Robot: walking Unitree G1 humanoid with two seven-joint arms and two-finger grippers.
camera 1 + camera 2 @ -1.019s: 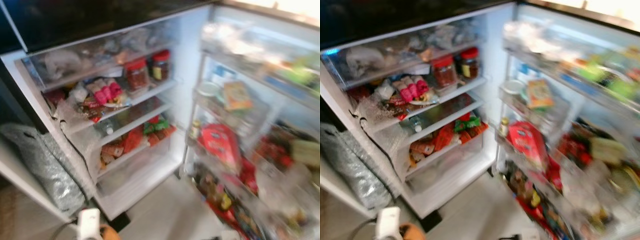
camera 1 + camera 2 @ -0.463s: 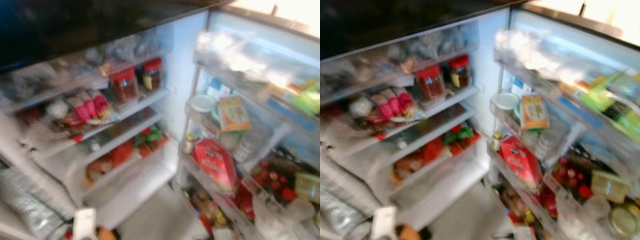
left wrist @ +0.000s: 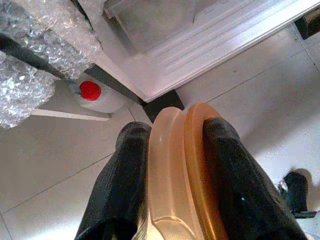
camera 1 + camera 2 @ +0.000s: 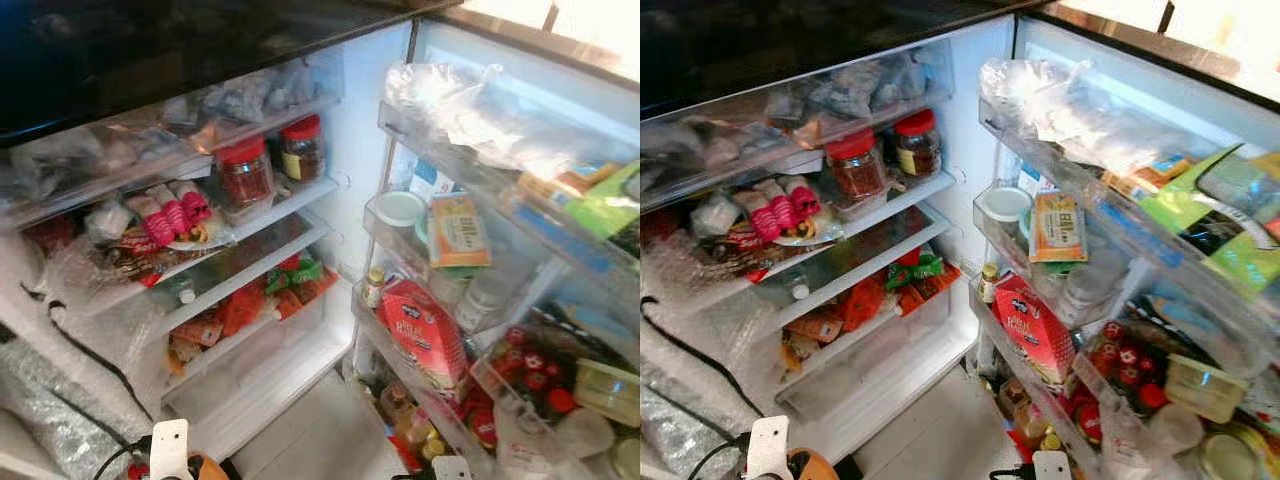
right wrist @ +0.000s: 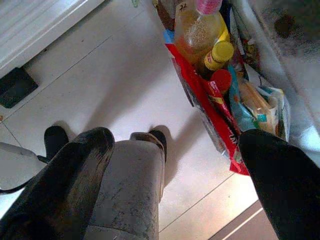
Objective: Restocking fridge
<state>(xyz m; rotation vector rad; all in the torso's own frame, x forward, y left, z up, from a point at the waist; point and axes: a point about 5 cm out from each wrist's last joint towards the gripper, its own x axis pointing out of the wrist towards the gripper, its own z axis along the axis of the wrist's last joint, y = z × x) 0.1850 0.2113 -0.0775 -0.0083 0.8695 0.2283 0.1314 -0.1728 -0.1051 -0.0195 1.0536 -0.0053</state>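
Note:
The fridge stands open before me, its shelves (image 4: 250,215) packed with packets and two red-lidded jars (image 4: 245,172). The open door on the right holds racks (image 4: 420,375) with a red packet (image 4: 425,335), an orange carton (image 4: 458,230) and bottles. My left gripper (image 3: 175,127) hangs low over the floor tiles in front of the fridge's base, shut on a translucent orange plastic container (image 3: 182,175), which also peeks in at the bottom of the left eye view (image 4: 205,468). My right gripper (image 5: 177,140) is open and holds nothing, above the floor beside the door's lowest rack.
Bubble wrap (image 4: 60,420) and a black cable (image 4: 90,345) hang at the fridge's left side. A white jug with a red cap (image 3: 92,92) sits on the floor by the fridge's corner. Bottles and a red bag (image 5: 210,65) crowd the lowest door rack. The bottom shelf (image 4: 270,375) looks bare.
The camera has swung and steadied, so the blurred fridge is now sharp and sits further left. The orange container stays low in my left gripper.

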